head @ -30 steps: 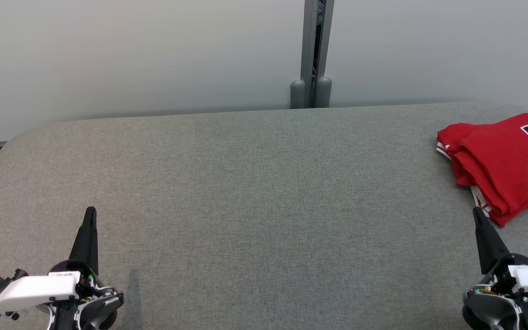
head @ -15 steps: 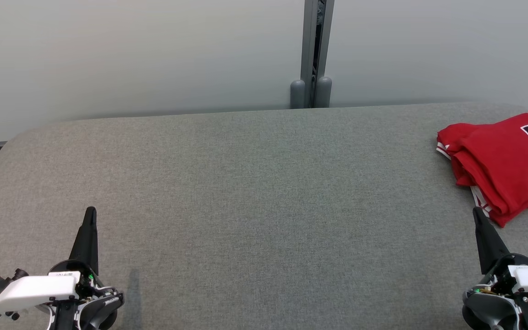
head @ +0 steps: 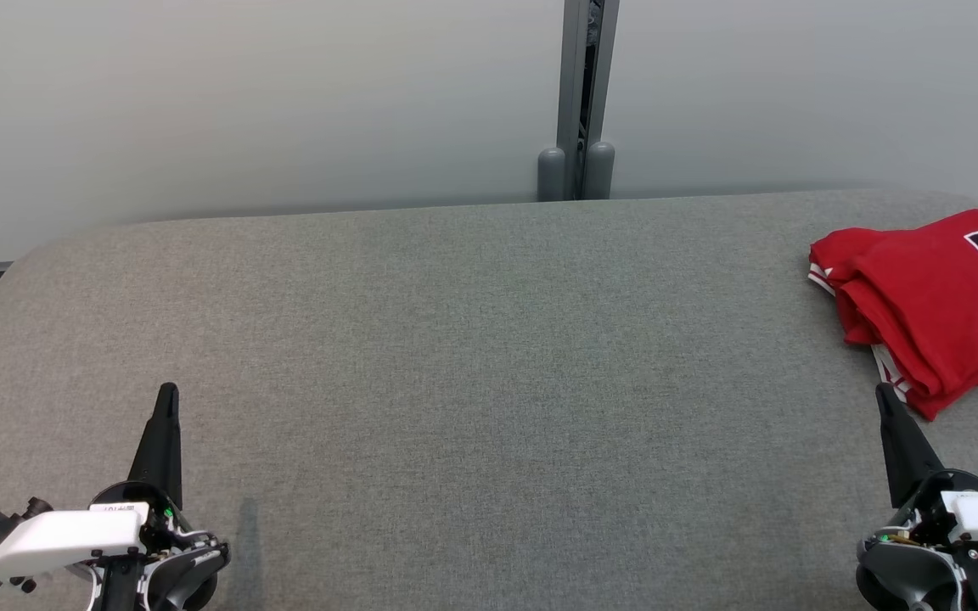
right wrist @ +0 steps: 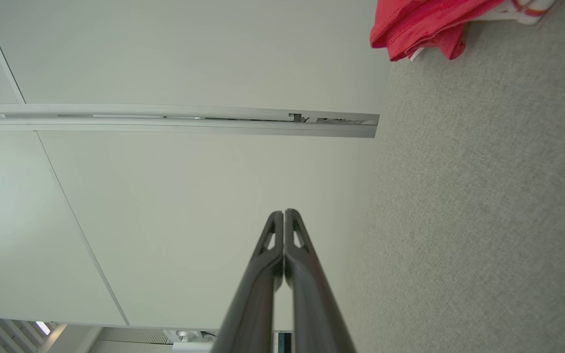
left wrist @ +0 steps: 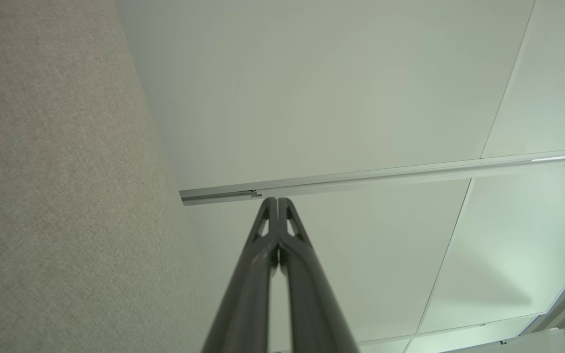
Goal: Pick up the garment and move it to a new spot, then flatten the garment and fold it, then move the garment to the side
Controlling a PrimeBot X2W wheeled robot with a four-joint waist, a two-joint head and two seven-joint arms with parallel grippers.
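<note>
I have the grey padded table point(head: 489, 356) spread across the head view; its far edge runs along the pale wall point(head: 243, 102), rounding off at 10 o'clock and 2 o'clock, with a grey post point(head: 578, 102) standing behind it at 12 o'clock. The red garment point(head: 930, 297) lies folded at 3 o'clock, close to the table's far right corner and cut by the frame edge. From the middle out to 9 o'clock the cloth surface is bare, so I have wide room there. My left gripper point(head: 168, 392) sits at 7 o'clock, fingers pressed together on nothing. My right gripper point(head: 882, 390) sits at 5 o'clock, jaws likewise closed and empty, its tip just short of the garment's near corner. Against the earlier frames I see no change; both arms and the garment stay where they were.
</note>
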